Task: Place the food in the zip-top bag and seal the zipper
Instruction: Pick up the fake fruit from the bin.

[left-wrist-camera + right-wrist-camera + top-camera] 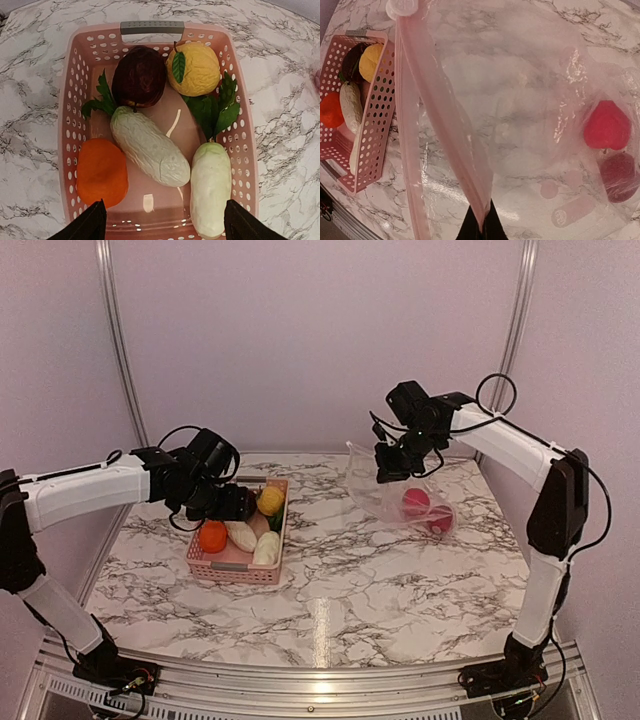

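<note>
The pink basket [245,150] holds an orange piece [101,171], two white oblong pieces [149,146] [211,187], a dark purple piece [139,76] and a yellow piece [194,68]. My left gripper [162,225] hangs open above the basket, empty. The clear zip-top bag [520,100] lies at the right with a red piece [606,125] and a darker red piece [619,176] inside. My right gripper [482,227] is shut on the bag's zipper strip [445,125], holding the mouth lifted. In the top view the basket [240,570], bag [400,502], left gripper [235,502] and right gripper [392,468] show.
The marble table [350,590] ends at a metal rail along the near edge. Pale walls close in the back and sides. The other zipper lip [410,165] hangs left of the held one, next to the basket [375,115].
</note>
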Robot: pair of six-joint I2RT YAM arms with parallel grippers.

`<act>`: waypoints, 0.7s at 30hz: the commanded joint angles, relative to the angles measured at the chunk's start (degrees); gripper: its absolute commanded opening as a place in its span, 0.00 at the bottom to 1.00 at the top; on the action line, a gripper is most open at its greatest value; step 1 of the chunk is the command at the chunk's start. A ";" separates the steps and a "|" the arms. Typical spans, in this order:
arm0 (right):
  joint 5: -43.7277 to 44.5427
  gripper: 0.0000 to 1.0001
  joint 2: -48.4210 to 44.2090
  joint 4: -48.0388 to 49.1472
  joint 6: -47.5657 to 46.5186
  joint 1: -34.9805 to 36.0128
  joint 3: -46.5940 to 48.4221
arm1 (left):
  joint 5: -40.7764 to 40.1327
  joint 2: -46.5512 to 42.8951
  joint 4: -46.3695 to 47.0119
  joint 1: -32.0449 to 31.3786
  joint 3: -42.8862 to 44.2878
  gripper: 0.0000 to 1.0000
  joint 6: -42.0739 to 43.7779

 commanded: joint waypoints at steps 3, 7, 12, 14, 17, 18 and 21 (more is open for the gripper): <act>-4.95 0.00 1.10 4.19 0.41 3.13 -1.78 | -6.92 3.59 -8.57 0.12 -0.81 0.83 -2.08; -6.08 0.00 0.91 4.42 0.30 3.24 -1.91 | -12.34 7.13 -11.53 0.37 1.37 0.83 0.37; -6.59 0.00 0.28 4.62 0.45 3.27 -2.76 | -12.33 11.21 -11.50 0.75 3.08 0.81 1.89; -6.70 0.00 -0.48 5.16 0.79 3.28 -3.75 | -13.46 12.56 -11.53 0.75 3.61 0.80 2.15; -6.99 0.00 -1.93 6.47 1.40 3.23 -5.80 | -15.22 14.13 -11.53 0.86 4.24 0.80 2.16; -7.15 0.00 -2.29 6.76 1.52 3.28 -6.49 | -16.00 14.49 -11.52 0.84 4.32 0.80 2.10; -7.32 0.00 -3.11 7.05 1.68 3.28 -7.80 | -17.78 15.60 -10.94 0.92 4.33 0.80 1.88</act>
